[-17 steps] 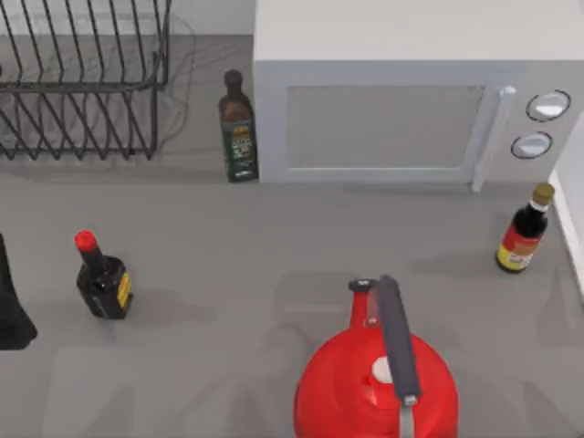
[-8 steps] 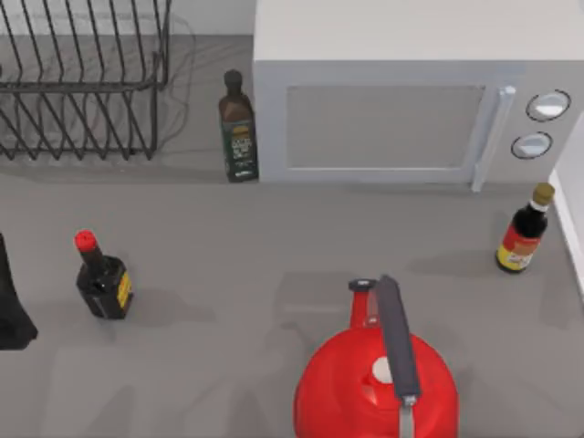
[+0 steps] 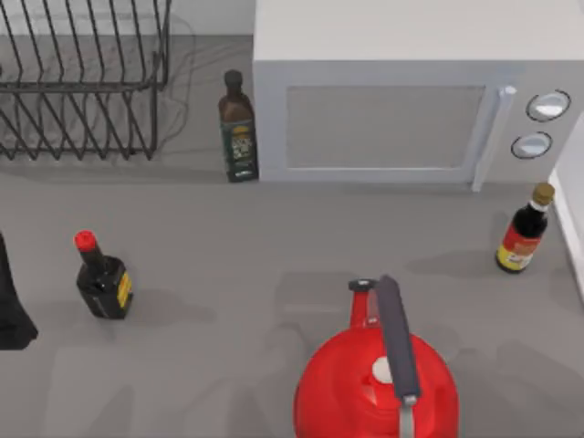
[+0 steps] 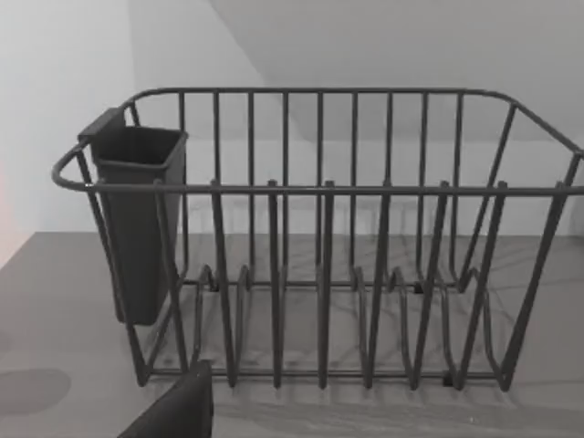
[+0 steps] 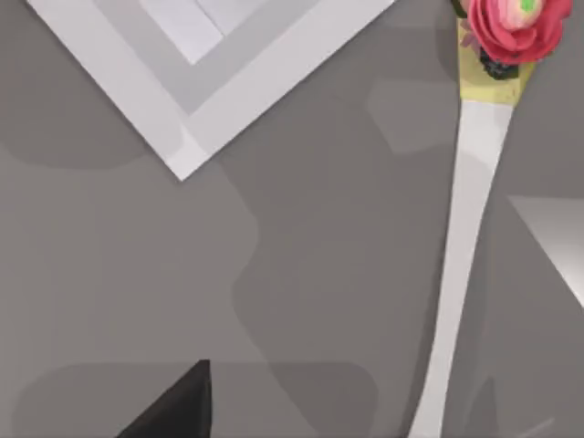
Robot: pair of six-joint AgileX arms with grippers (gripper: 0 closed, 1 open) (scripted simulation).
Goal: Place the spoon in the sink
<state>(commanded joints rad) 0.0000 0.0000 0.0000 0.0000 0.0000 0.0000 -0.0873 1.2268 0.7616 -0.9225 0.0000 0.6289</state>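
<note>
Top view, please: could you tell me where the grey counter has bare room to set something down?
The widest bare stretch of the grey counter lies between the black red-capped bottle, the white microwave and the round red kettle. It is tighter beside the dark green bottle next to the black wire dish rack.

I see a grey bench (image 3: pixel 274 237) carrying a wire dish rack (image 3: pixel 82 82), a microwave (image 3: pixel 411 91), three bottles (image 3: pixel 239 128), a red kettle (image 3: pixel 376 383) and a spoon (image 5: pixel 461 255).

left arm (image 3: pixel 13 310): matte black, tapering wedge, left of the red-capped bottle (image 3: pixel 102 278)
fingertip (image 5: pixel 173 406): black, pointed
</note>
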